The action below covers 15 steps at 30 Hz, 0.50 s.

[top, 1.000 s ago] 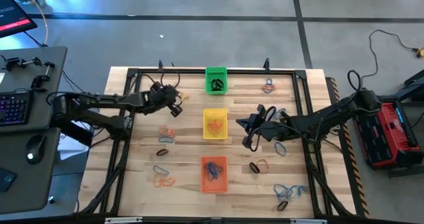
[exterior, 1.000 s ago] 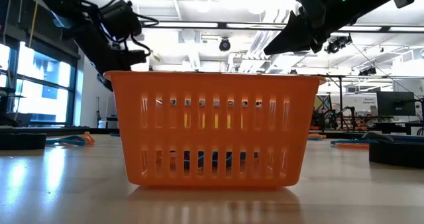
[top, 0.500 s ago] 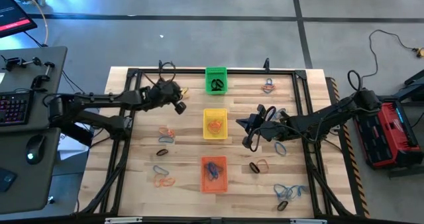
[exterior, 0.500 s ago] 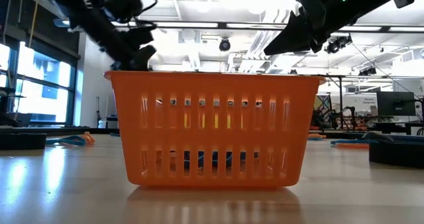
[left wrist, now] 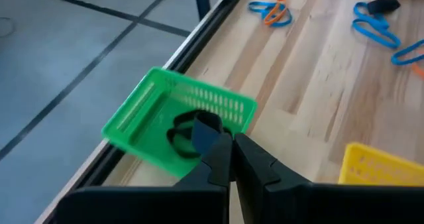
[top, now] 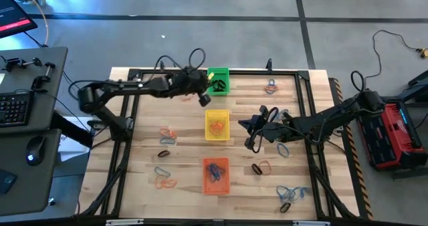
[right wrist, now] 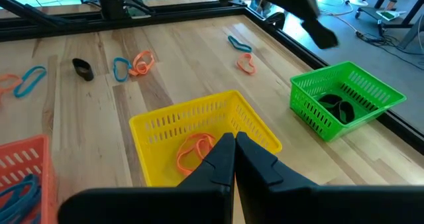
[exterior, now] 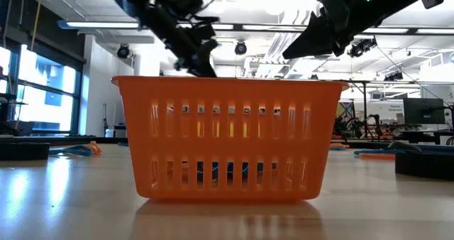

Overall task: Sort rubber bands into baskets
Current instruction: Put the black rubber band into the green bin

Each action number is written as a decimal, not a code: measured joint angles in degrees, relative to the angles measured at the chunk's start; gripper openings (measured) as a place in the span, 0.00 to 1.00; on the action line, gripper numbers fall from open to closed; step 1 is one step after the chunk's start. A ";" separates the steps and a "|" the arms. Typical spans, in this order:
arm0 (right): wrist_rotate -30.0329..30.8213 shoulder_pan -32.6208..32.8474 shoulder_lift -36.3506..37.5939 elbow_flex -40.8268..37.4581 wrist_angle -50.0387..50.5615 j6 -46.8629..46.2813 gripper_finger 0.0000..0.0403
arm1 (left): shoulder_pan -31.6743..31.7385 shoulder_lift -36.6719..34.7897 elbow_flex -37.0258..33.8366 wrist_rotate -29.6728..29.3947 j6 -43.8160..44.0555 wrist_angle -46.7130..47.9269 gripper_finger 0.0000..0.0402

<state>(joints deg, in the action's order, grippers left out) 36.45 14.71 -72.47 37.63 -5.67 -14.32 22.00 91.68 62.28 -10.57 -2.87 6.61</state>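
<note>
The left hand (top: 200, 87), fingers pressed together, hovers at the near-left edge of the green basket (top: 218, 81), which holds black rubber bands (left wrist: 180, 135). The basket's long axis runs front to back at the table's (top: 187, 166) far edge. The right hand (top: 249, 127), also closed, sits just right of the yellow basket (top: 217, 125).

No writing, label, brand, number or sign can be read in any view. The screen (top: 12, 15) at the far corner beside the table shows red and white marks, but they are too small to make out.
</note>
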 joint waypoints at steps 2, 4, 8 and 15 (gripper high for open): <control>0.00 -0.01 0.00 0.00 -0.02 0.32 0.00 | 0.73 2.90 2.55 2.01 -0.74 -0.15 0.00; 0.00 -0.01 0.00 0.00 -0.02 0.43 0.00 | 1.38 5.74 4.89 3.33 -1.49 0.19 0.00; 0.00 -0.01 0.00 0.00 -0.08 0.86 0.00 | 2.50 10.90 9.46 4.09 -2.82 1.25 0.00; 0.00 -0.01 0.00 0.00 -0.17 0.85 0.00 | 5.68 17.93 16.45 8.09 -3.40 5.22 0.00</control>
<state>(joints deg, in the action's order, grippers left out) 36.45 14.70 -72.47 37.63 -5.85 -13.46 27.68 109.61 78.74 -2.49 -6.26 11.83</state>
